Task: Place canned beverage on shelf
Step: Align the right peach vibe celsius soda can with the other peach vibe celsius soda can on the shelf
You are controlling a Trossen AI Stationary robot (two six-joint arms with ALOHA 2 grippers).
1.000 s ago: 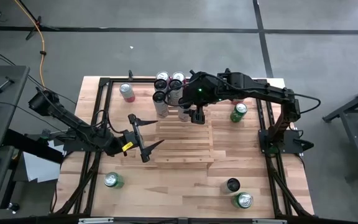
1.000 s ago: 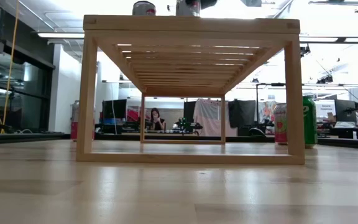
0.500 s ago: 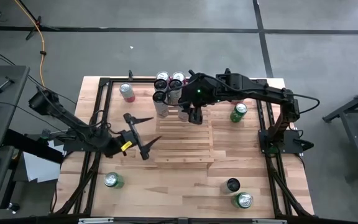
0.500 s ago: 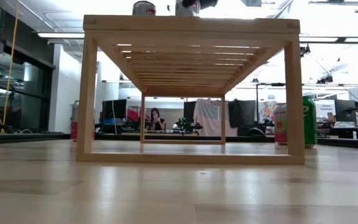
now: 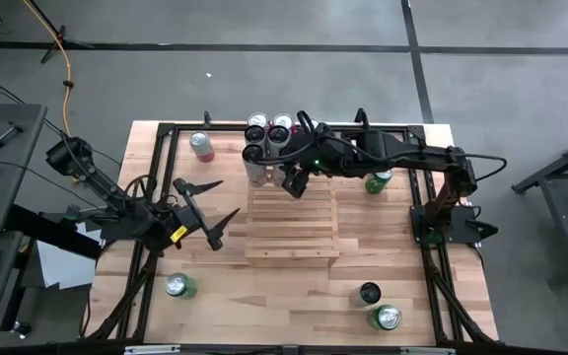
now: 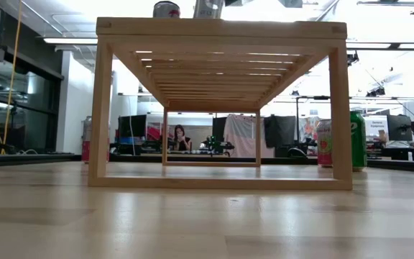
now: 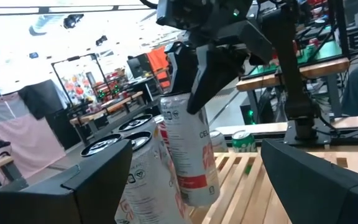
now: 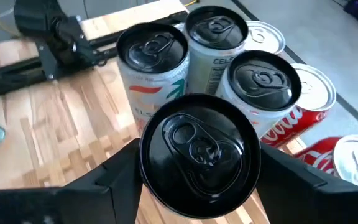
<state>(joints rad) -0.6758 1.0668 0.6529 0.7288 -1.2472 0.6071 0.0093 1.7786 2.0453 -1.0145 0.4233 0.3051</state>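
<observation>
Field notes, for you at the controls:

- **Room/edges:** the shelf (image 5: 292,235) sits mid-table (image 5: 294,296), slats running L-R. Its near half and middle are bare; only the far edge is crowded. Open tabletop all along the near side. Black frame rails (image 5: 162,168) run near-to-far down both sides of the table, so your lateral room ends there.
- **R gripper** (image 5: 292,181): over the shelf's far part, just near of the can group. Its fingers are clamped on either side of the held can (image 8: 199,163), up at the lid end.
- **L gripper** (image 5: 223,197): left of the shelf and clear of it, fingers spread wide, nothing between them.
- **Task thing:** the held can is white w/ a red band and a dark lid. It is above the far slats, just beside the standing group; can't tell if its base touches the wood.
- **Axis:** long axis near vertical, lid up toward the R wrist. L wrist view shows it tipped a little off plumb.
- **In the way:** can group (image 5: 267,133) stands packed at the shelf's far edge, lids up, right next to the held can. It blocks you on the far side.
- **Other stuff, off the shelf:**
  - red can (image 5: 201,146), far left
  - right green can (image 5: 377,180), just right of the shelf, partly under the R arm
  - near-left green can (image 5: 177,286)
  - dark-lid can (image 5: 369,293) and near-right green can (image 5: 388,318), close together at near right
- All of these are well apart from the shelf's bare slats.
</observation>
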